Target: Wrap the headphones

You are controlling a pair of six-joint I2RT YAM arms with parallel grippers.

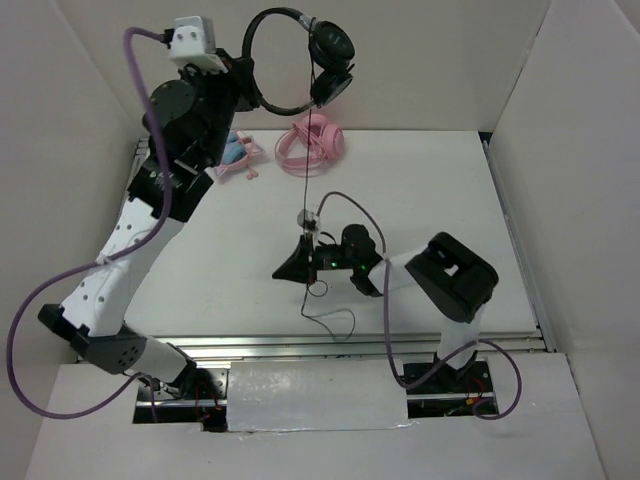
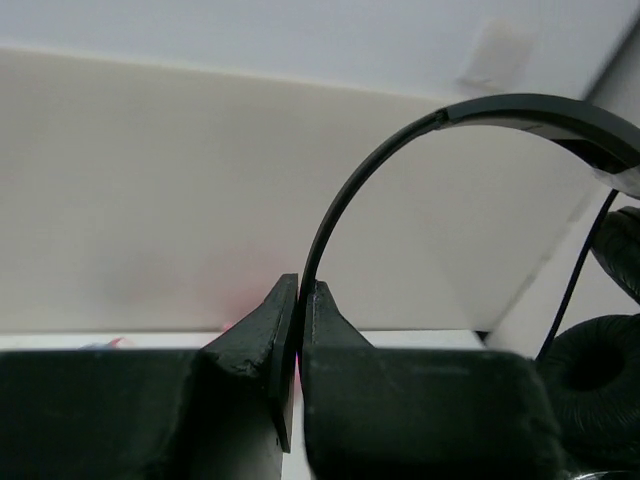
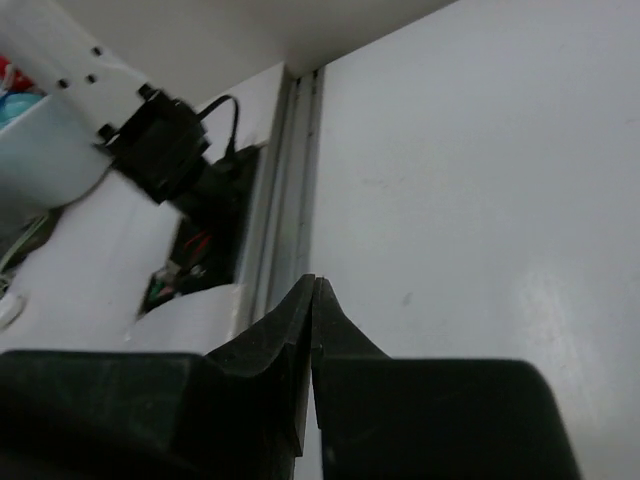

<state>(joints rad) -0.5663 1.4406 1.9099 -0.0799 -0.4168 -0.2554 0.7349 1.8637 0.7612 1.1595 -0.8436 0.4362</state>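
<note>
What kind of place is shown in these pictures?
Probably a robot test cell in a laboratory, not a home. A white table is boxed in by plain white panels, a left arm and a right arm are mounted at its near edge, and purple cabling hangs loose.

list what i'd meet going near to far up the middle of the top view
cable slack on the table → right gripper → pink headphones → black headphones, held up

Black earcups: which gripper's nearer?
Left. The left gripper is shut on the headband, earcups hanging just beside it; the right gripper sits low by the table, beside the dangling cable.
</note>
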